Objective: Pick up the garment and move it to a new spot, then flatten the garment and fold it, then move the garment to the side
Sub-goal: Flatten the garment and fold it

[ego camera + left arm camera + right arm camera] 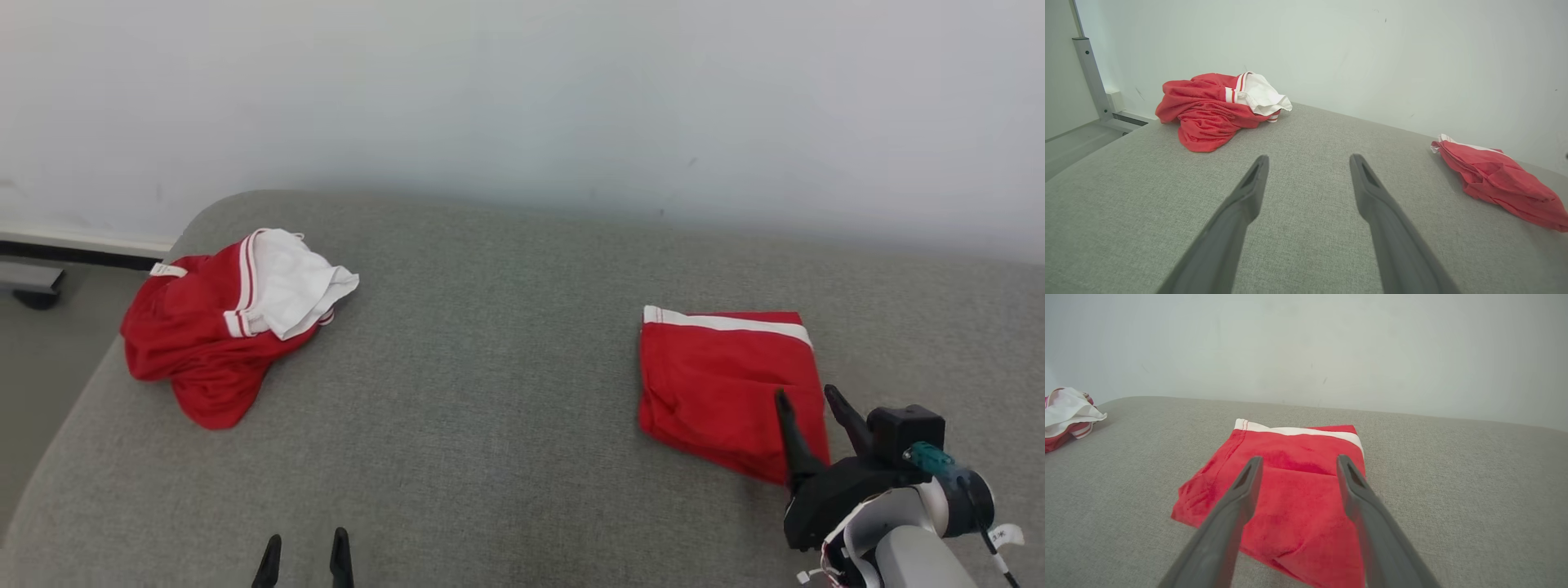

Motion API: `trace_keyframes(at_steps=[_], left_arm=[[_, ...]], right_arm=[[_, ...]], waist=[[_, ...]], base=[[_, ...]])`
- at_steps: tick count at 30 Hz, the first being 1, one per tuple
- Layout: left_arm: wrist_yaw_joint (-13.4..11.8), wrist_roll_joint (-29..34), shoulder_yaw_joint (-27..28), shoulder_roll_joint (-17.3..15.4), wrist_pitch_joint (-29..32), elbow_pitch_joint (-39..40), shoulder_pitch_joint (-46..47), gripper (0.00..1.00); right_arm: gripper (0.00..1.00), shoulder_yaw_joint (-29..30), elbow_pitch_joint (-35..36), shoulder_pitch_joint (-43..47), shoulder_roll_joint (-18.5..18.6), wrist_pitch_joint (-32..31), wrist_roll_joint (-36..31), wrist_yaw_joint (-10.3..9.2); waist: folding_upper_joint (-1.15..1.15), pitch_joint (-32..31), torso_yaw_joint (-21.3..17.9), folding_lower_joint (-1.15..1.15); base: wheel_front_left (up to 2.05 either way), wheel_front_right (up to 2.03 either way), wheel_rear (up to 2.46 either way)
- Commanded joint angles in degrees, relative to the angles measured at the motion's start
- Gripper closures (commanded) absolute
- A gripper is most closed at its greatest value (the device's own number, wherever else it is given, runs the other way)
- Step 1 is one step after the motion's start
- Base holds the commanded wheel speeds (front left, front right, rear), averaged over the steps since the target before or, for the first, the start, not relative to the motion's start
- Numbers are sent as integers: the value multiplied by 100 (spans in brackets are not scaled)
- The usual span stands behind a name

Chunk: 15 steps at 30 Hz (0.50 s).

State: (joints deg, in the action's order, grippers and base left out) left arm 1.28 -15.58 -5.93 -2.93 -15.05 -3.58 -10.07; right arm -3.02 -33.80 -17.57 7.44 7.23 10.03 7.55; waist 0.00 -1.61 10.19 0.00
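Folded red garment (722, 384) lies on grey cushion (490, 408), right side; right gripper (807, 395) over its near corner, fingers spread, holding nothing; left gripper (306, 537) spread too, empty; risk: pinch catches top layer only, fold opens when moved.

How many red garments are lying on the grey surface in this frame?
2. A crumpled red-and-white garment lies at the far left of the grey surface; a folded red garment lies on the right, by the right gripper. None seems hidden.
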Motion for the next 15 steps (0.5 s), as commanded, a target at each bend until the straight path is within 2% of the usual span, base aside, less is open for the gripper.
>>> trace_keyframes(at_steps=[1, 2, 3, 10, 15], left_arm=[[26, 85, -46, 7, -17, 37, 53, 0], [37, 80, -78, 7, -17, 54, 85, 0], [33, 77, -87, 6, -17, 73, 107, 0], [41, 33, -227, 7, -17, 93, 234, 0], [5, -19, -324, 7, -17, 107, 376, 0]], right_arm=[[67, 55, -128, -162, 92, 5, 14, -14], [80, 90, -202, -220, 125, 5, 4, -14], [100, 90, -281, -286, 144, 28, -15, -14], [100, 68, -793, -690, 250, 133, -51, -14], [100, -51, -1203, -933, 182, 286, -126, -14]], waist=[[0, 166, 338, 0], [0, 215, 419, 0], [0, 254, 482, 0], [0, 614, 798, 0], [0, 859, 973, 0]], base=[[0, 0, 0], [0, 0, 0], [0, 0, 0], [0, 0, 0], [0, 0, 0]])
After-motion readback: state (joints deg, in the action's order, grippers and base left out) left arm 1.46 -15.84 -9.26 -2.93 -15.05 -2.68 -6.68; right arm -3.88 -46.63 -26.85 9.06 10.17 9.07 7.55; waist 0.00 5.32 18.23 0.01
